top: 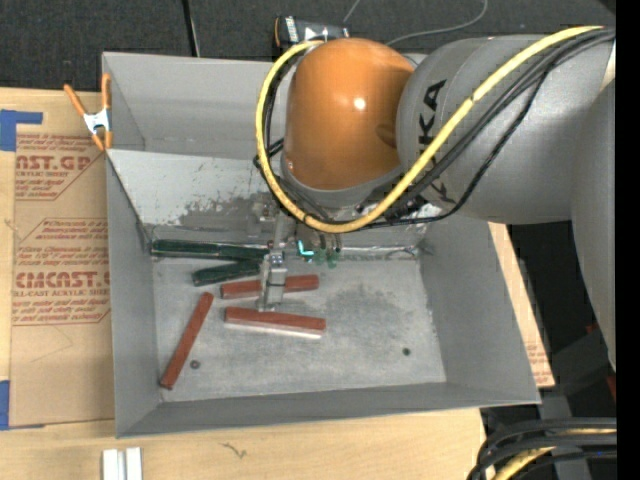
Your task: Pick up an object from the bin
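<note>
Orange wrist cover (345, 108) sits closest to the lens, w/ the gripper (272, 286) below it, down near the bin (390, 313) floor. Its tip is on or just above a short red-brown stick (300, 283) about mid-bin. A longer stick (275, 321) lies just beside, a third (187, 340) apart at left, and dark green tools (200, 248) behind. Jaws: can't tell how wide, or whether anything's held. Prob. the grasp step. Next: close square across the short stick, then lift w/o dragging its neighbour.
</note>
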`<action>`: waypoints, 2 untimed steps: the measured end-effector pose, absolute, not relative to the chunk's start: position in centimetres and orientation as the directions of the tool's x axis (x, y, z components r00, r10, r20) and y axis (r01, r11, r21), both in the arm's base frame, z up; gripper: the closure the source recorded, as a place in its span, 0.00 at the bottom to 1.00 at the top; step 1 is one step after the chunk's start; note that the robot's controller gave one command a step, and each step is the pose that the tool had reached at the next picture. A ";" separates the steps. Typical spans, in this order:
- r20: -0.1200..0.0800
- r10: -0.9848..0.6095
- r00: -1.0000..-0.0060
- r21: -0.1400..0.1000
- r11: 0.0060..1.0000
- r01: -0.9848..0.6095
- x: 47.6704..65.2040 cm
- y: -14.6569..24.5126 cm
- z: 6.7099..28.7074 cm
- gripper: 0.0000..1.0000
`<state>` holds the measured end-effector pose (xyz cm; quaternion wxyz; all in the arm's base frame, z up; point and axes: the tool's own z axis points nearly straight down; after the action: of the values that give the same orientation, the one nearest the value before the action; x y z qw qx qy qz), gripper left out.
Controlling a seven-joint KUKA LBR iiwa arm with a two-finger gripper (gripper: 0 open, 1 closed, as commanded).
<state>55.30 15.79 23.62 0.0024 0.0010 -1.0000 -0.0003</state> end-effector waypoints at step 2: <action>-0.017 -0.134 -0.991 0.003 0.991 -0.134 54.0 13.4 7.5 1.00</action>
<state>54.02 13.42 7.52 -0.0086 0.0671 -0.9977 -0.0022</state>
